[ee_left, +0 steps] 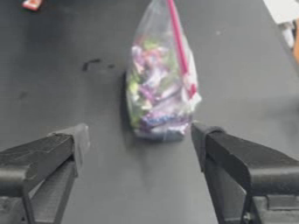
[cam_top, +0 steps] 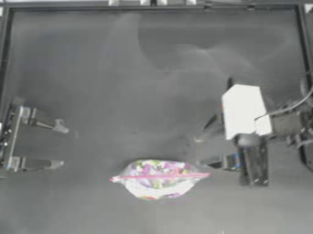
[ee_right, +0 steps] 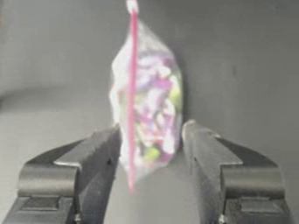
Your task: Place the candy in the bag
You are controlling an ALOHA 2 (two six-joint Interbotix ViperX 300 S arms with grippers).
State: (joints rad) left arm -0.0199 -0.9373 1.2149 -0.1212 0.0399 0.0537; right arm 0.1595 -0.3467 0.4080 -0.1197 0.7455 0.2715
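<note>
- One bag (cam_top: 158, 178) of jumbled sweets lay on the tabletop (cam_top: 122, 68).
- Right claw (ee_right: 152, 144) straddled its end, not clenched.
- Left claw (ee_left: 137, 146) was released, apart.
- One candy (ee_left: 31, 4) lay beyond.

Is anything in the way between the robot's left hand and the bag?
No. The left hand is open and faces the bag over bare table. The right hand already straddles the bag's other end.

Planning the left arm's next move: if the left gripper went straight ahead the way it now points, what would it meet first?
Most likely the bag of sweets. The left gripper, jaws open, points at it in the left wrist view, with only bare table between. The right gripper brackets the bag's far end.
</note>
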